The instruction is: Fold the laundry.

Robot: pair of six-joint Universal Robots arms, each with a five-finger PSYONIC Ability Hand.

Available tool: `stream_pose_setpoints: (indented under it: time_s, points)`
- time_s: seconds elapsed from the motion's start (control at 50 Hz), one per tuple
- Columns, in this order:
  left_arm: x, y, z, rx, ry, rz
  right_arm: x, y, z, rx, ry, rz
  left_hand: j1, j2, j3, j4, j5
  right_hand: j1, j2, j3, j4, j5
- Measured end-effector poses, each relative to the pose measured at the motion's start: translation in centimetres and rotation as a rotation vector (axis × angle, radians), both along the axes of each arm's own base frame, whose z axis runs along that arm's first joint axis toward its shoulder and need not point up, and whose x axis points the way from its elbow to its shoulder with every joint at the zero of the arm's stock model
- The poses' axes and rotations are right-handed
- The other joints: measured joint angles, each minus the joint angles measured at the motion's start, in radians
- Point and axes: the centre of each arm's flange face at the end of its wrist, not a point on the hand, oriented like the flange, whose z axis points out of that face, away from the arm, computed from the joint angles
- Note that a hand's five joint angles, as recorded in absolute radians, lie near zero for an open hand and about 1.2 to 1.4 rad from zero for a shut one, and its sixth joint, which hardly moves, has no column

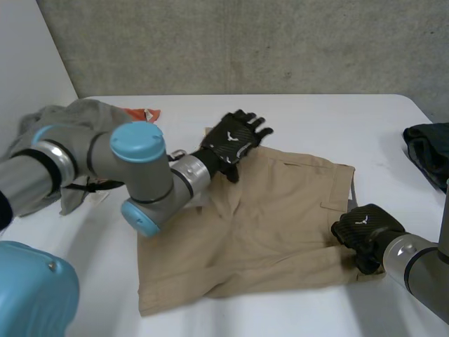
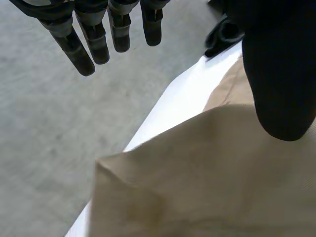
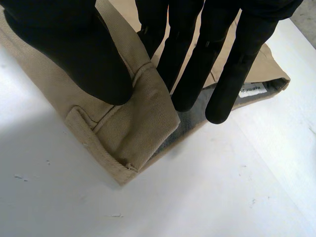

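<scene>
Khaki shorts (image 1: 259,225): spread flat on the white table (image 1: 316,112), with the waistband on the right hand's side and the legs on the left arm's side.
Left hand (image 1: 235,140): over the far edge of the shorts.
Left fingers (image 2: 98,44): straight and apart, held in the air clear of the cloth. The thumb (image 2: 276,74) hangs just above the tan fabric, and nothing is held.
Right hand (image 1: 365,232): at the near corner of the waistband.
Right fingers (image 3: 237,59): straight, side by side with small gaps, with the tips down on the grey lining (image 3: 190,126) inside the open waist. The thumb (image 3: 74,44) rests on the top layer of the waistband (image 3: 138,123) just beside them. This looks like pinching rather than pressing, though the contact under the tips is hard to read.
Label (image 3: 252,90): a white tag sewn inside the waist, just past the right fingertips.
Grey clothes (image 1: 77,116): a heap on the table behind the left arm, well apart from the left fingers.
Dark garment (image 1: 428,151): at the table's edge beyond the right fingers, apart from the shorts.
</scene>
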Motion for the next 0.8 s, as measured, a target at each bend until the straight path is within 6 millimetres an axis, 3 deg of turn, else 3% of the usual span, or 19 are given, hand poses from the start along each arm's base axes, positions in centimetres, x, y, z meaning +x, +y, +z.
stream_pose_setpoints:
  time_s: [0.18, 0.24, 0.38, 0.5, 0.6, 0.8]
  points:
    - [4.4, -2.9, 1.3, 0.060, 0.013, 0.170, 0.2, 0.2, 0.0, 0.003, 0.000, 0.008, 0.156, 0.132, 0.116, 0.131, 0.113, 0.000, 0.000, 0.000, 0.000, 0.000]
    - [5.7, -3.5, 0.7, 0.112, -0.001, 0.208, 0.2, 0.2, 0.0, 0.004, 0.001, 0.011, 0.404, 0.375, 0.362, 0.376, 0.354, 0.000, 0.000, 0.000, 0.000, 0.000]
    - [6.6, -4.1, -1.1, 0.222, -0.046, 0.253, 0.3, 0.3, -0.2, 0.008, 0.004, 0.014, 0.593, 0.567, 0.559, 0.568, 0.544, 0.000, 0.000, 0.000, 0.000, 0.000]
    - [6.7, -4.9, -2.5, 0.292, -0.082, 0.320, 0.3, 0.3, -0.3, 0.012, 0.005, 0.014, 0.568, 0.557, 0.548, 0.557, 0.536, 0.000, 0.000, 0.000, 0.000, 0.000]
    - [6.9, -5.3, -2.9, 0.314, -0.096, 0.372, 0.2, 0.2, -0.3, 0.013, 0.005, 0.011, 0.366, 0.364, 0.358, 0.362, 0.341, 0.000, 0.000, 0.000, 0.000, 0.000]
    - [6.2, -4.2, -2.8, 0.320, -0.086, 0.288, 0.2, 0.2, -0.3, 0.014, 0.005, 0.011, 0.295, 0.283, 0.279, 0.277, 0.253, 0.000, 0.000, 0.000, 0.000, 0.000]
